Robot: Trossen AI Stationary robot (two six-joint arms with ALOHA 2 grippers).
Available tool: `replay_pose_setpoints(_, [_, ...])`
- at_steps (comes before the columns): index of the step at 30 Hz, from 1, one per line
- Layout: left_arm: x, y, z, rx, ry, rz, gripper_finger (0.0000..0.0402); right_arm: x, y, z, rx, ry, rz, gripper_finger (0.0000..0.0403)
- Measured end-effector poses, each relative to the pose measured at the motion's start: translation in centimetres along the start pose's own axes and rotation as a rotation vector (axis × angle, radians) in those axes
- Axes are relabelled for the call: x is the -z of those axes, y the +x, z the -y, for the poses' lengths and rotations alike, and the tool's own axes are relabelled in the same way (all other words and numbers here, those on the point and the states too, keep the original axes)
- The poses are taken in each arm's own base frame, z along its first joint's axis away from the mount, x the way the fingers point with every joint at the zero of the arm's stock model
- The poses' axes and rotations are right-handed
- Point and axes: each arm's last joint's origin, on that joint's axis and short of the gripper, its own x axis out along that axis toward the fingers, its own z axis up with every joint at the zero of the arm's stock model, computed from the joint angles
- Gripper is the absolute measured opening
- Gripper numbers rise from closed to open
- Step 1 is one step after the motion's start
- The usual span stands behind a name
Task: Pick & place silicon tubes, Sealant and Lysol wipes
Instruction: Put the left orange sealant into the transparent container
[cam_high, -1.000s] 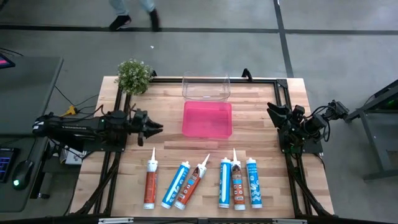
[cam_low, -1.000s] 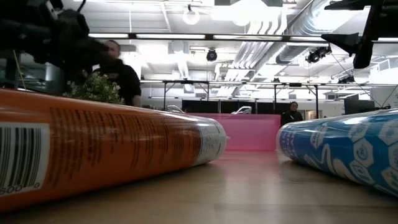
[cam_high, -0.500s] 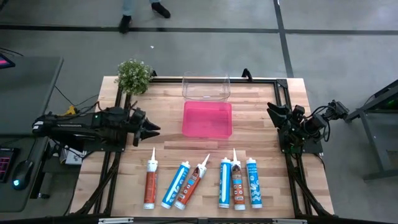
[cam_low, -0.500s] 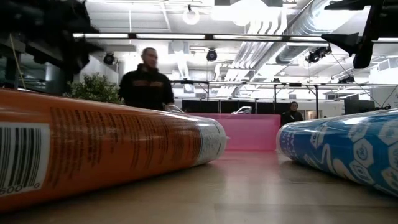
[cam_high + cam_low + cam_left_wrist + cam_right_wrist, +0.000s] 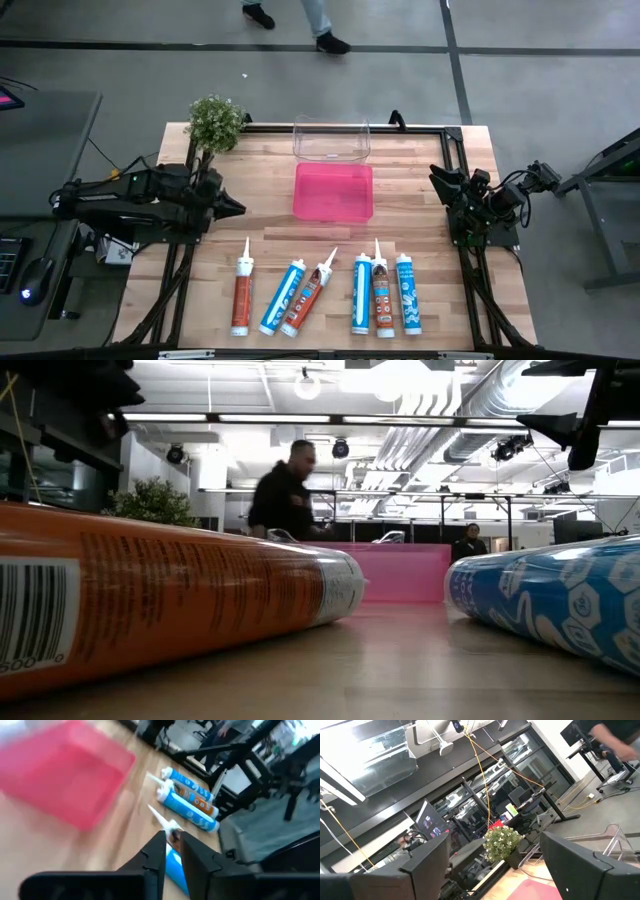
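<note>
Silicone tubes (image 5: 323,293), six of them, lie in a loose row along the near part of the worktop (image 5: 420,225), none lifted yet. The left hand (image 5: 236,207) has pulled back toward its own edge over the last second and drawn its fingers nearly together on nothing, so I'd judge the picking has not really begun. The right hand (image 5: 437,178) waits at the far right edge, fingers spread wide and empty.

Beyond the left hand sit the pink bin (image 5: 334,191) and, behind it, a clear bin (image 5: 331,138), both without tubes in them; a small plant (image 5: 216,121) stands at the corner.

Only the left wrist view shows how narrow that finger gap is (the overhead one just gives a dark point). The low view shows a person (image 5: 286,495) walking past behind the worktop.
</note>
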Motion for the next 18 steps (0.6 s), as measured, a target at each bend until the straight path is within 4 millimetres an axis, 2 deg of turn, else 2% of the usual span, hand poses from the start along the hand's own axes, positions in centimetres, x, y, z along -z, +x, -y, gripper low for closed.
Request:
replay_pose_setpoints(8, [1.3, -0.1, -0.5, -0.067, -0.367, -0.129, 0.0002, 0.0, 0.0, 0.0, 0.000, 0.000, 0.000, 0.0303])
replay_pose_setpoints(14, [1.8, 0.4, -0.3, -0.177, -0.552, -0.093, 0.0001, 0.0, 0.0, 0.0, 0.000, 0.000, 0.000, 0.0303])
replay_pose_setpoints(18, [2.0, 1.6, 0.4, -0.238, -0.650, -0.036, 0.0001, 0.0, 0.0, 0.0, 0.000, 0.000, 0.000, 0.0303])
